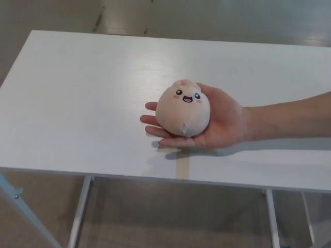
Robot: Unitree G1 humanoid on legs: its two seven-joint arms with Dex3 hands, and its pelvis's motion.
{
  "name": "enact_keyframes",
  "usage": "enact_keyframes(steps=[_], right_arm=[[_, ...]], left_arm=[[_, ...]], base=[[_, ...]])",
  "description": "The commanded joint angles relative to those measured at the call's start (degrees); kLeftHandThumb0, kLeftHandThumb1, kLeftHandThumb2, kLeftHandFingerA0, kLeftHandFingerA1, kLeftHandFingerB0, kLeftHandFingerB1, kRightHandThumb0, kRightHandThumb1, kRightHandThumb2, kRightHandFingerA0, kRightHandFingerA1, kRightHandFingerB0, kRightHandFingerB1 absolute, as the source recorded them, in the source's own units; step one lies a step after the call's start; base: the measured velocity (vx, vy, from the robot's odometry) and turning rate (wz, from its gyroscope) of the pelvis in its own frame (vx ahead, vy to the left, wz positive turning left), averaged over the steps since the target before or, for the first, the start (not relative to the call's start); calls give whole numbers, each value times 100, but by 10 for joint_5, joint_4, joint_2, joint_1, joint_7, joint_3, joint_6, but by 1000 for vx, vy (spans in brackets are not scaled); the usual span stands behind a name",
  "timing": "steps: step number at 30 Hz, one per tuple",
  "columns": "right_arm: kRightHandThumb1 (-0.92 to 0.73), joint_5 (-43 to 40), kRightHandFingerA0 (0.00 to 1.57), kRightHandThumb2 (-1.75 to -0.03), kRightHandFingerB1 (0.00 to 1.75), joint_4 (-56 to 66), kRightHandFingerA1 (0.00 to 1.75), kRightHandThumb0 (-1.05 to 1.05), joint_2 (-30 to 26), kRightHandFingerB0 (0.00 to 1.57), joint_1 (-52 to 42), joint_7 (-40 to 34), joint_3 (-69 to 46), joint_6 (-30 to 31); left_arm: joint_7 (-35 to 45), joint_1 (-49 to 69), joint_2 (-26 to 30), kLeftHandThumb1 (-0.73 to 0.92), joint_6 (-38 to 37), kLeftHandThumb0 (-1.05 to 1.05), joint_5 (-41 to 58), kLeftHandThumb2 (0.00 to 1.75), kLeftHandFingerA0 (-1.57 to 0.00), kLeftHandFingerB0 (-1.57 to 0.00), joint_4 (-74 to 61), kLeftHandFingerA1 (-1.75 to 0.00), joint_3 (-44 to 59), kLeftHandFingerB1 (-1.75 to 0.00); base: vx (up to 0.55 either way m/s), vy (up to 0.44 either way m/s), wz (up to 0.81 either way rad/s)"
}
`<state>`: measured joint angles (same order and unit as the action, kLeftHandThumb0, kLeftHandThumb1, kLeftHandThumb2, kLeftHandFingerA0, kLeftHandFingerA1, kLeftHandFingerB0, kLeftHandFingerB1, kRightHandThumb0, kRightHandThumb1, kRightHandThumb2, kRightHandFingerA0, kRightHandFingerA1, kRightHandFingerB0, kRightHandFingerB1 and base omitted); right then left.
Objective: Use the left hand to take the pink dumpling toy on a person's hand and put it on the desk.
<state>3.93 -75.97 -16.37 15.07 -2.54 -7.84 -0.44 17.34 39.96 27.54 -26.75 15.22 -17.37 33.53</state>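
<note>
- Looking down from the head view, a white desk (77,103) fills most of the frame, its near edge running across the lower part and its far edge near the top
- Resting on a person's hand (220,124) is the pink dumpling toy (183,112), a round, pale peach-pink plush with a small pinched top, black eyes, an open smiling mouth and rosy cheeks facing up toward the camera
- That hand lies palm up just above the desk surface near the front edge, right of centre; its fingers point toward picture left and show beyond the toy's left side, with the thumb on the far side
- Reaching in from the right edge of the picture, the person's bare forearm (289,120) extends across the desk, casting a shadow on the white top beneath it
- On the front edge of the desk, just below the hand, sits a short strip of tan tape (182,168)
- Below the desktop, white metal legs (78,212) stand on a beige floor (170,217), and a slanted grey bar (26,217) crosses the lower left corner
- Neither robot hand appears anywhere in this view, so nothing can be said of the robot's left or right fingers; the toy is held only by the person
</note>
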Motion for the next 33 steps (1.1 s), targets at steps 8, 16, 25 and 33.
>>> enact_keyframes(steps=[8, 16, 25, 33], right_arm=[[-70, 5, 70, -60, 44, -4, 47, -24, 0, 58, -24, -4, 3, -15], [-70, 5, 70, -60, 43, -3, 47, -24, 0, 56, -21, 0, 4, -10], [-70, 3, 69, -60, 43, -1, 46, -24, -4, 56, -12, 4, 5, -9], [-70, 0, 68, -60, 43, 0, 46, -23, -5, 56, -9, 9, 2, -8]], left_arm=[[27, -86, 116, 46, 7, -51, 224, 55, -55, -42, -167, -42, 179, -34], [11, -328, 287, 45, 126, -59, 147, 54, -44, -36, -117, -42, 58, -34], [13, -560, 338, 42, 212, -64, 37, 73, -37, -28, -61, -47, -145, -40], [34, -743, 264, 43, 245, -64, -91, 73, -36, -27, 18, -46, -324, -40]], base=[[0, 0, 0], [0, 0, 0], [0, 0, 0], [0, 0, 0]])
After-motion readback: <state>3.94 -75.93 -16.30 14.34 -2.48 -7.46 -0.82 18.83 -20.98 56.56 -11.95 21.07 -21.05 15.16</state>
